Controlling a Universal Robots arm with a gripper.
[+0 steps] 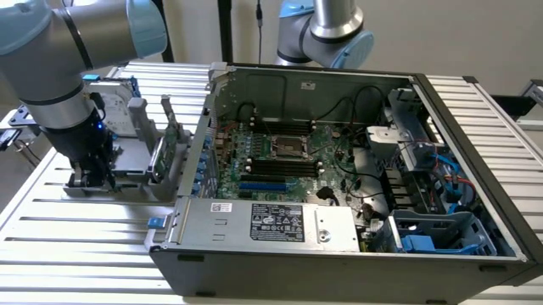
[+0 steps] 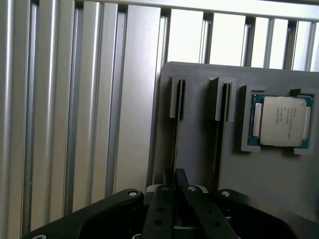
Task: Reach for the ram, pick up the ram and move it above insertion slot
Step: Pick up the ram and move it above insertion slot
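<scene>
The ram (image 2: 175, 149) stands on edge in a slot of the grey holder (image 2: 199, 144) and shows as a thin dark line. My gripper (image 2: 175, 191) is down over it, and its two dark fingers (image 2: 160, 209) meet each other. In the exterior view the gripper (image 1: 89, 181) is lowered into the grey holder (image 1: 127, 166) at the exterior view's left, beside the open computer case (image 1: 339, 190). The black memory slots (image 1: 284, 166) lie on the green motherboard inside the case.
A processor chip (image 2: 281, 121) rests in a pocket of the holder. A taller green expansion card (image 1: 170, 136) and a silver hard drive (image 1: 127, 108) stand in the holder near my arm. A second robot arm (image 1: 327, 32) rises behind the case. The ribbed aluminium table (image 1: 76, 229) surrounds everything.
</scene>
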